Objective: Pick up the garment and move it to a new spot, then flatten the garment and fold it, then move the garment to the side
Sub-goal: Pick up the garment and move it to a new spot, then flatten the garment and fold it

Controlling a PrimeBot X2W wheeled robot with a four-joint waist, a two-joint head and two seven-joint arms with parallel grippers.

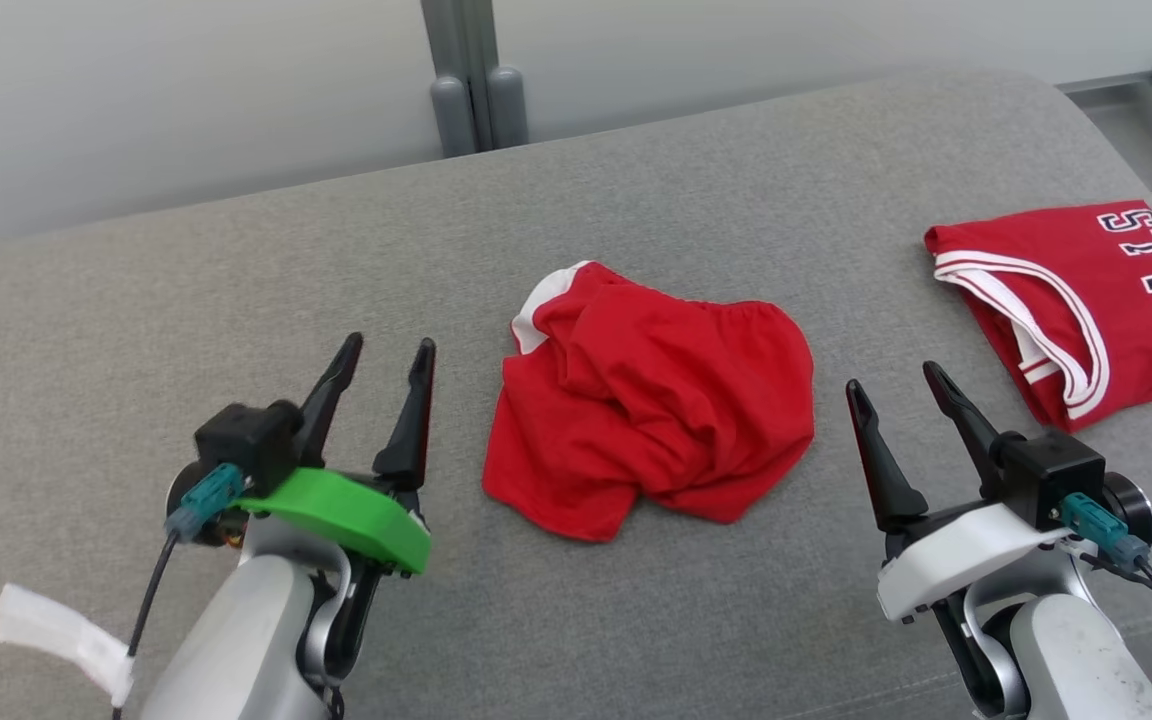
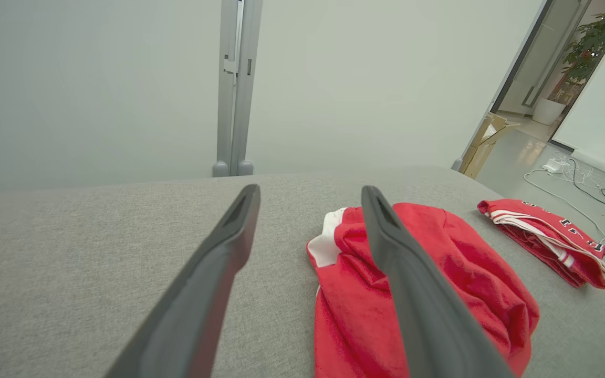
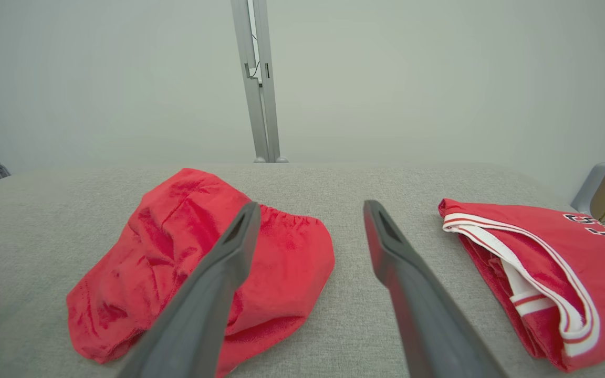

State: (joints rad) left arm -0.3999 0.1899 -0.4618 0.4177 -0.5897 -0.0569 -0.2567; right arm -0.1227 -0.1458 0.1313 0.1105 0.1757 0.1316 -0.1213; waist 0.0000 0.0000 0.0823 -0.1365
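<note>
Left gripper (image 1: 390,343) and right gripper (image 1: 890,377) low either side of crumpled red garment (image 1: 651,400), fingers (image 1: 411,410) forward, apart, empty.

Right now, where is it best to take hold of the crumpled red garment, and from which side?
Probably its two outer edges. The left gripper can come from the left to the loose lower corner of the red garment; the right gripper from the right to the gathered edge. The middle bulges in thick folds, the edges lie thinner.
</note>
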